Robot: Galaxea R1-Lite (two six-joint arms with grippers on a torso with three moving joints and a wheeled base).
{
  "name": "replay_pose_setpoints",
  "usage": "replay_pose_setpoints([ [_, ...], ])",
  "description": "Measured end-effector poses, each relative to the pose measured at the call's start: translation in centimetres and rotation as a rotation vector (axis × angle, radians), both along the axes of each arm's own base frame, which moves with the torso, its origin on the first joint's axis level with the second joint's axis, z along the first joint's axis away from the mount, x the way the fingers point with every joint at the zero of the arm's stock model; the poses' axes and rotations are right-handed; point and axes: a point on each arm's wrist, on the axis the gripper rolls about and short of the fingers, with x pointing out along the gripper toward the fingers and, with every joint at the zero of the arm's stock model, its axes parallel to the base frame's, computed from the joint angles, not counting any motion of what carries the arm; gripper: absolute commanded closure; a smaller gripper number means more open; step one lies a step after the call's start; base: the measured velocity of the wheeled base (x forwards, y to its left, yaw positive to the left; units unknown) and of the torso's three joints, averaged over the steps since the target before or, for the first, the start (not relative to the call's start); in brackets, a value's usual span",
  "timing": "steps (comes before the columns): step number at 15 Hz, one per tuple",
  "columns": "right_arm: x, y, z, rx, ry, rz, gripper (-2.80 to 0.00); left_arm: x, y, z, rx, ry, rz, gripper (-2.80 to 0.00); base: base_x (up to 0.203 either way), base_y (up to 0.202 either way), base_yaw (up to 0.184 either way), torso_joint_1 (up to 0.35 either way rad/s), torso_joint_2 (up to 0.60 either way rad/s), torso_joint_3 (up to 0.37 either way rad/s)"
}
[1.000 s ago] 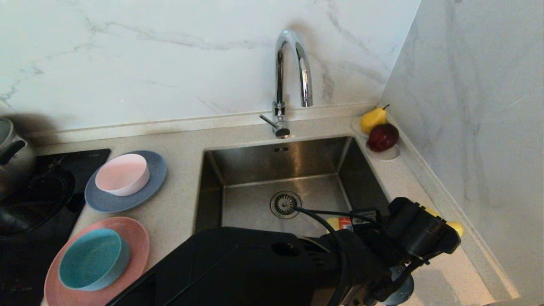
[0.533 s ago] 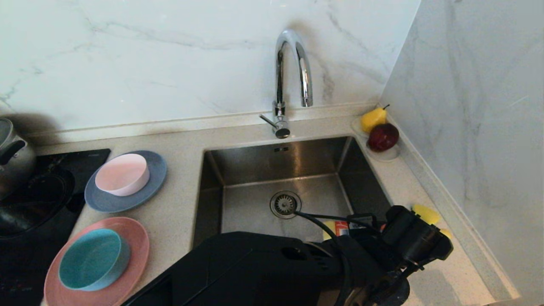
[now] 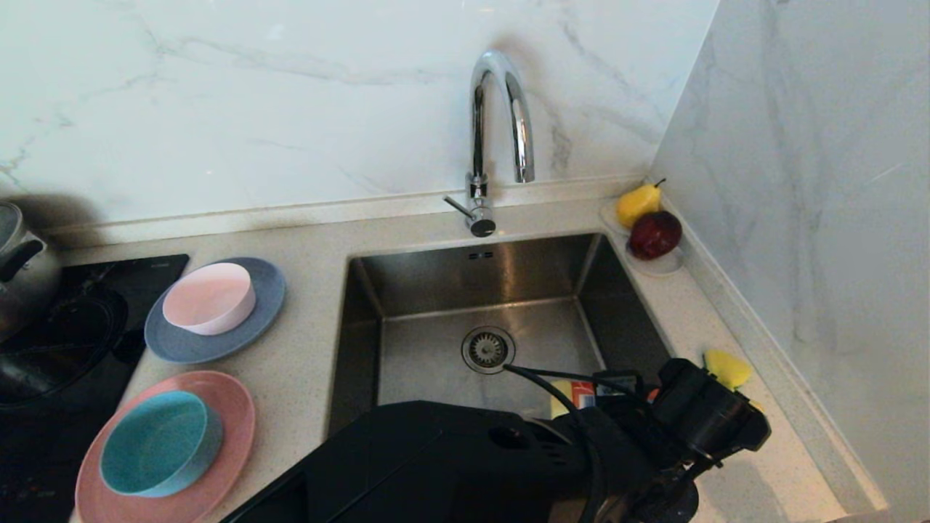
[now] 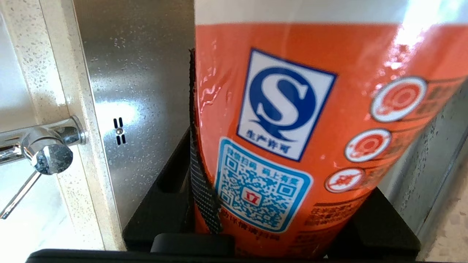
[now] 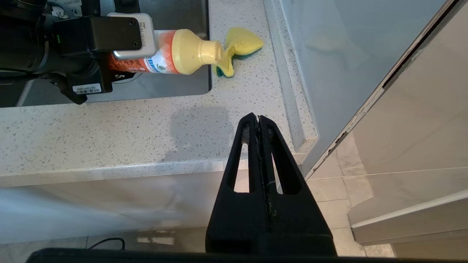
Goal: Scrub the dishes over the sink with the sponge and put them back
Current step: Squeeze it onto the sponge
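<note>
The left gripper (image 5: 120,62) is clamped on the orange bottle (image 5: 161,58), its jaws held partway apart by the bottle's body. The bottle lies roughly level in the grip, over the sink's right front corner, with its yellow cap pointing at the sponge (image 5: 237,51). In the right wrist view the cap tip lines up with the sponge's folded edge; whether they touch I cannot tell. In the left wrist view the label fills the space between the two black fingers (image 4: 204,197), with the sink wall behind.

The sponge (image 3: 726,367) lies crumpled on the counter (image 3: 305,363), just right of the sink (image 3: 436,290) and near the side wall. Yellow faces up and green shows underneath.

The right gripper (image 5: 259,122) hangs out past the counter's front edge, above counter level, its fingers pressed together and holding nothing.

The dishes sit on the counter left of the sink. The pink bowl (image 3: 209,298) stands on the grey-blue plate (image 3: 265,290). The teal bowl (image 3: 160,443) stands on the salmon plate (image 3: 232,407), nearer the front edge. None of them is touched by either arm.

The tap (image 3: 498,116) arches over the back of the sink. A pear (image 3: 638,203) and a dark red fruit (image 3: 655,234) rest on a white dish in the far right corner. A pot (image 3: 22,269) stands on the black hob at far left.
</note>
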Motion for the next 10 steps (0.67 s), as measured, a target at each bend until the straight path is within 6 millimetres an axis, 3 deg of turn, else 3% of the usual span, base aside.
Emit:
replay_pose_setpoints([
  [10,0.00,0.00,0.00,0.000,0.000,0.000,0.00,0.08,-0.05,-0.88,0.025,-0.009,0.021,0.00,0.000,0.000,0.000,0.000,0.00,0.000],
])
